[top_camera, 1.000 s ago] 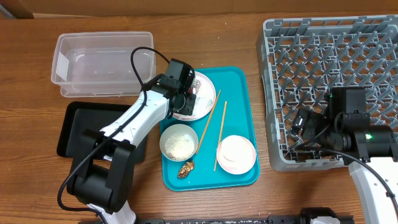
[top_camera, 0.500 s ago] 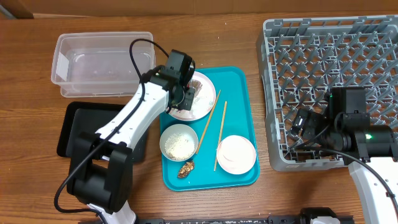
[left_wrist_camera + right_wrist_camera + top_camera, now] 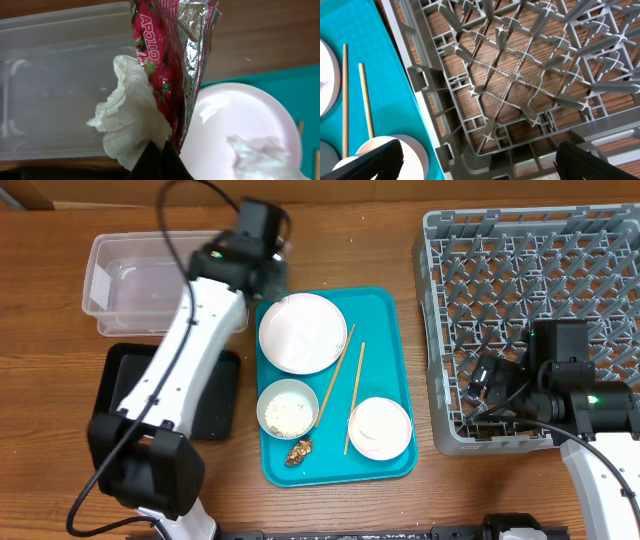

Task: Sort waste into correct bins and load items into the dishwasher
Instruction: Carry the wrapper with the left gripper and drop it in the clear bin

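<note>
Red crinkled wrapper [image 3: 162, 55] and crumpled white tissue [image 3: 129, 120] clamped in left gripper [image 3: 160, 162]. Should probably centre over clear rectangular plastic tub [image 3: 50, 65] before release.

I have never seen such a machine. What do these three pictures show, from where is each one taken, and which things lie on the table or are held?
These are two robot arms at a wooden table, each ending in a two-finger gripper. One picture looks down from above. The other two come from small cameras on the wrists.

On the table are a clear tub, a black tray and a grey dish rack. A teal tray carries a white plate, a bowl with rice, a second bowl, two chopsticks and a brown food scrap.

The left gripper is shut on a red wrapper and a white tissue, near the tub's edge. The right gripper is open and holds nothing, above a corner of the rack.
</note>
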Robot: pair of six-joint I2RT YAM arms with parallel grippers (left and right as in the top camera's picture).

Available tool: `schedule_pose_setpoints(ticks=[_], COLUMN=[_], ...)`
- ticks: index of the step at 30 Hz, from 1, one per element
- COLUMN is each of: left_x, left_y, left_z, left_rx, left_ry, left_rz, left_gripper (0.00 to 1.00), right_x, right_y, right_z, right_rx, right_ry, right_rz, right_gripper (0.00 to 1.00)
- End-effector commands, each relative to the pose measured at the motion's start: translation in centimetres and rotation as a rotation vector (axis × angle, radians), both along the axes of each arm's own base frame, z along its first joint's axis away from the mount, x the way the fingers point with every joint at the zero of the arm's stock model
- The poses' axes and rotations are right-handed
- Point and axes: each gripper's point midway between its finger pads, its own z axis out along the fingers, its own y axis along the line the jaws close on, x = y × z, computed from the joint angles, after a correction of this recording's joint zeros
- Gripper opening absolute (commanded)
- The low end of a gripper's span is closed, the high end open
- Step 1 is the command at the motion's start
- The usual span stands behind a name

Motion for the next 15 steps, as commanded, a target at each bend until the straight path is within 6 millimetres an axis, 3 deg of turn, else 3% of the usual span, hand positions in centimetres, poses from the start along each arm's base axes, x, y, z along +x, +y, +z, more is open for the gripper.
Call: schedule_pose_setpoints(ticks=[1, 4, 7, 9, 11, 13, 15], left_x=[1.0, 1.2, 1.2, 1.3, 1.4, 1.4, 1.4], left_y=[5.2, 7.9, 9.8, 9.9, 9.5, 8.9, 7.0], left_z=[1.9, 1.7, 1.6, 1.5, 1.5, 1.4, 1.3], left_rx=[0.010, 0.001, -0.024, -0.055, -0.088, -0.115, -0.184], left_ry=[-0.055, -0.055, -0.052, -0.050, -0.048, -0.044, -0.029], left_rz=[0.125, 0.189, 0.240, 0.236, 0.222, 0.204, 0.149], left_gripper=[0.04, 0.04, 0.36, 0.42, 0.54, 0.56, 0.55], right_x=[0.5, 0.5, 0.5, 0.5, 0.5, 0.5, 0.5], right_y=[-0.2, -0.2, -0.2, -0.2, -0.2, -0.2, -0.2], right_z=[1.2, 1.2, 1.2, 1.2, 1.2, 1.2, 1.2], right_rx=[-0.012, -0.012, -0.011, -0.011, -0.011, -0.012, -0.012], right_ry=[-0.040, -0.040, -0.040, -0.040, -0.040, -0.040, -0.040], right_rz=[-0.001, -0.001, -0.001, -0.001, -0.001, -0.001, -0.001], right_gripper=[1.00, 1.00, 1.00, 1.00, 1.00, 1.00, 1.00])
